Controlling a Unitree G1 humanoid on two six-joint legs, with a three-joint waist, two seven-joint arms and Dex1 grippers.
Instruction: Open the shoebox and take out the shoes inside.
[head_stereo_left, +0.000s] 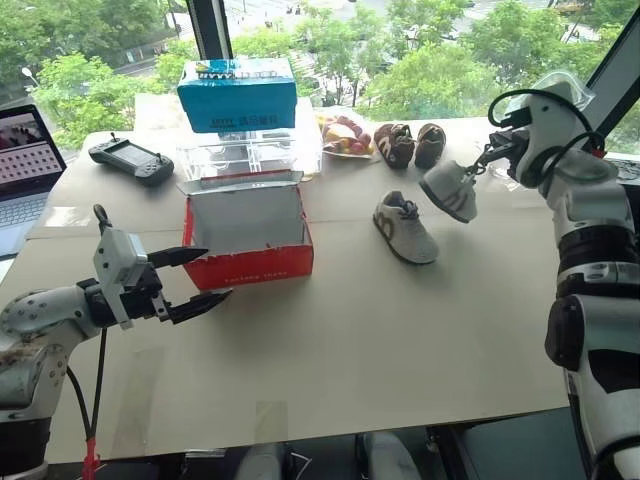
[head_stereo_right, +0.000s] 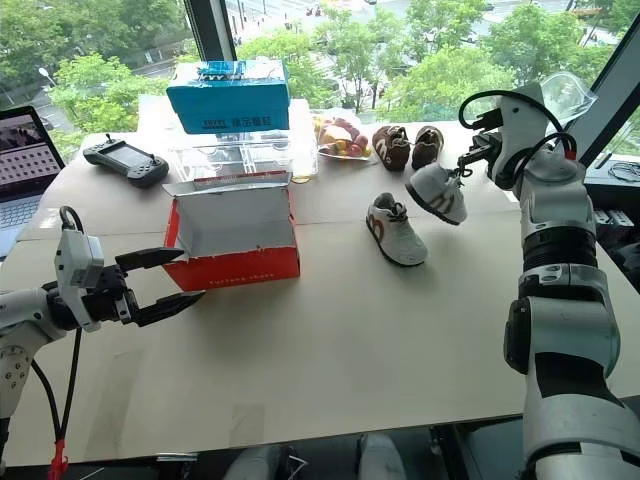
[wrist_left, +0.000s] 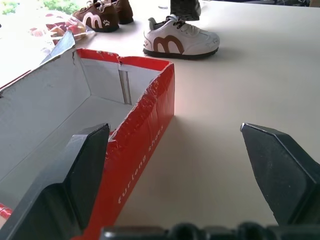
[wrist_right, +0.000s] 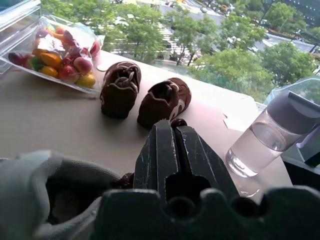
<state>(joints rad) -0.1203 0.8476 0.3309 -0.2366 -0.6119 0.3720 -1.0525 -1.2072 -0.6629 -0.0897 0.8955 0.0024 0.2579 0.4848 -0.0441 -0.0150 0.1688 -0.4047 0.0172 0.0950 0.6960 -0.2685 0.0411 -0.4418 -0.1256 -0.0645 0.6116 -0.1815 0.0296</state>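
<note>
The right pincer (head_stereo_left: 478, 168), clamped on the second shoe (head_stereo_left: 449, 190), hangs above the counter (head_stereo_left: 400, 330) just past the first shoe (head_stereo_left: 405, 227), so setting it down comes next, while the left pincer (head_stereo_left: 200, 275) gapes beside the empty shoebox (head_stereo_left: 248, 236).

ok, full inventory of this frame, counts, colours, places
shoebox: 1, red, open and empty, table centre-left
white sneakers: 2; one on the table right of the shoebox, one held in the air
brown shoes: 2, far edge
blue box: 1, on a clear container behind the shoebox
fruit bag: 1, multicoloured, left of the brown shoes
controller: 1, black, far left
laptop: 1, left edge
water bottle: 1, clear, near the brown shoes
left gripper: open, by the shoebox's near corner
right gripper: shut on the raised sneaker
</note>
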